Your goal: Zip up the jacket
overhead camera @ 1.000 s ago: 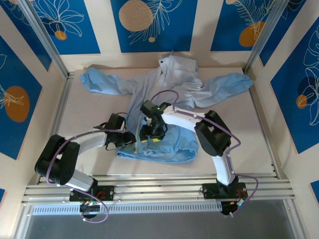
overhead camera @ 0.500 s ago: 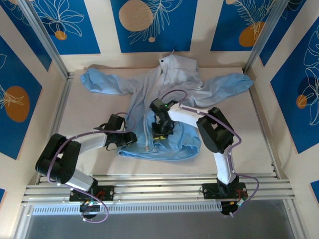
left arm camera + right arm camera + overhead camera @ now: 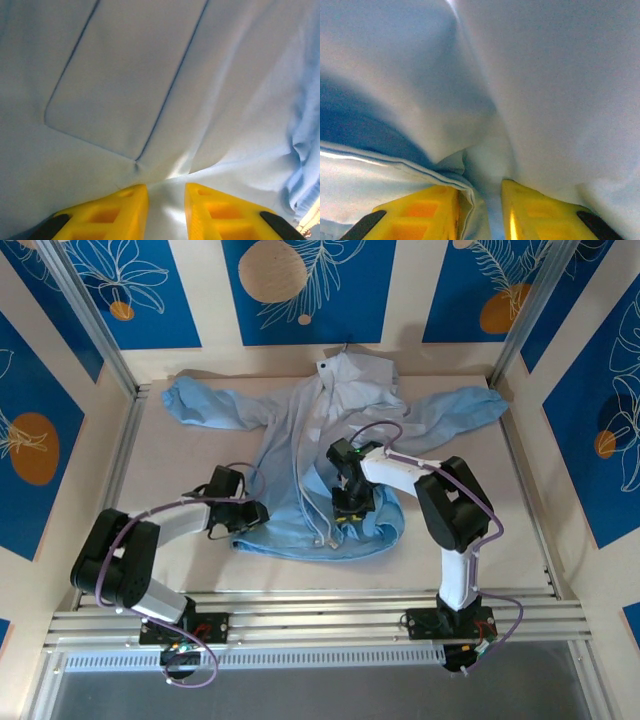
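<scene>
The light-blue jacket (image 3: 290, 435) lies spread on the table, sleeves out to both sides and hood at the back. Its pale zipper line (image 3: 312, 495) runs down the front to the hem. My left gripper (image 3: 252, 515) is at the jacket's lower left edge. In the left wrist view its yellow fingers (image 3: 125, 205) are part open, with the jacket (image 3: 125, 75) just beyond them. My right gripper (image 3: 352, 504) sits on the right front panel. In the right wrist view it (image 3: 482, 187) is part open, with a stitched edge of the jacket between its fingers.
Bare tabletop lies left (image 3: 180, 475) and right (image 3: 500, 505) of the jacket. Aluminium rails (image 3: 320, 615) run along the near edge, with posts at the sides. Blue patterned walls (image 3: 310, 290) close in the space.
My right gripper has narrowed but is still part open at the fabric and moved right, dragging the right front panel with it and uncovering the zipper line. The left gripper has stayed put, part open at the hem.
</scene>
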`<state>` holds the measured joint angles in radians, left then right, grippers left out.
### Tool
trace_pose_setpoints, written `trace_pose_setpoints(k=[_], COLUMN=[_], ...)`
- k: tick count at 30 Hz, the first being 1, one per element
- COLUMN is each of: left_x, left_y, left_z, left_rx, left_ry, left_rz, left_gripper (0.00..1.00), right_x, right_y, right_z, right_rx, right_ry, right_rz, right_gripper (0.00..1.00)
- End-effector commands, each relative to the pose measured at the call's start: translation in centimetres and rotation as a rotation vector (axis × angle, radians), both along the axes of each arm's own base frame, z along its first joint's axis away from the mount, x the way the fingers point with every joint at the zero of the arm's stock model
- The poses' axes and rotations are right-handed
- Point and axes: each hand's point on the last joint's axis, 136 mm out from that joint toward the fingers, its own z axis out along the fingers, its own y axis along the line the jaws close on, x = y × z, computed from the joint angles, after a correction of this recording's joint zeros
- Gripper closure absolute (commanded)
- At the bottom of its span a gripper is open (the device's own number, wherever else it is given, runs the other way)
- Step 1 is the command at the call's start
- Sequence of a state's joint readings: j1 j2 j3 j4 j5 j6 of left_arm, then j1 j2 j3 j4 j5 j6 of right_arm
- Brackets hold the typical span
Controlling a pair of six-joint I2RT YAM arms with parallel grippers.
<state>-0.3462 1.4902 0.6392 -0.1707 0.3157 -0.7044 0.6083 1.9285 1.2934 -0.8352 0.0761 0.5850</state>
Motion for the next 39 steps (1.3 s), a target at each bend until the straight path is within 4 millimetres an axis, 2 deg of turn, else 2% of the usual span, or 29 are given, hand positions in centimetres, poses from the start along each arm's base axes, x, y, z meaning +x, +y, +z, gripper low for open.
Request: trace_pose_setpoints(k=[1,6,12,15,18,20,23,26,31,39], left_x=[-0.4,0.2,0.0,-0.5,-1.1,-1.5,-2.2,-3.0,-4.0,-4.6], left_y=[2.5,2.0,0.7,-0.5,-1.6,-2.2,-2.3,-2.1,-1.6,-1.3], left_z=[0.1,2.3,4.1,4.2,3.6,3.0,2.0,1.1,0.2,-0.2], left_rx=[0.112,0.088,0.071,0.061,0.027,-0.001,-0.014,-0.011,-0.004,0.007], left_ry=[0.016,-0.034,-0.085,-0.089,-0.08,-0.069,-0.045,-0.025,-0.002,0.009], left_rz=[0.016,0.001,-0.03,-0.054,-0.059,-0.056,-0.058,-0.057,-0.062,-0.072], left_gripper=[0.8,0.79,0.78,0.78,0.78,0.78,0.78,0.78,0.78,0.78], right_x=[-0.8,-0.6,-0.9,-1.5,-2.4,-2.9,-3.2,-3.3,-3.9,-4.8], right_y=[-2.3,-1.8,0.1,1.6,5.0,7.5,9.4,9.6,9.5,10.8], right_z=[0.6,2.6,7.3,8.5,8.9,8.5,6.9,5.2,3.9,2.8], right_rx=[-0.083,-0.08,-0.04,-0.027,0.052,0.101,0.101,0.051,0.021,0.021], right_ry=[0.002,-0.057,-0.144,-0.164,-0.166,-0.151,-0.106,-0.082,-0.066,-0.049], right_rz=[0.005,0.033,0.063,0.086,0.124,0.148,0.164,0.174,0.178,0.202], right_gripper=[0.73,0.66,0.52,0.52,0.56,0.6,0.61,0.61,0.63,0.8])
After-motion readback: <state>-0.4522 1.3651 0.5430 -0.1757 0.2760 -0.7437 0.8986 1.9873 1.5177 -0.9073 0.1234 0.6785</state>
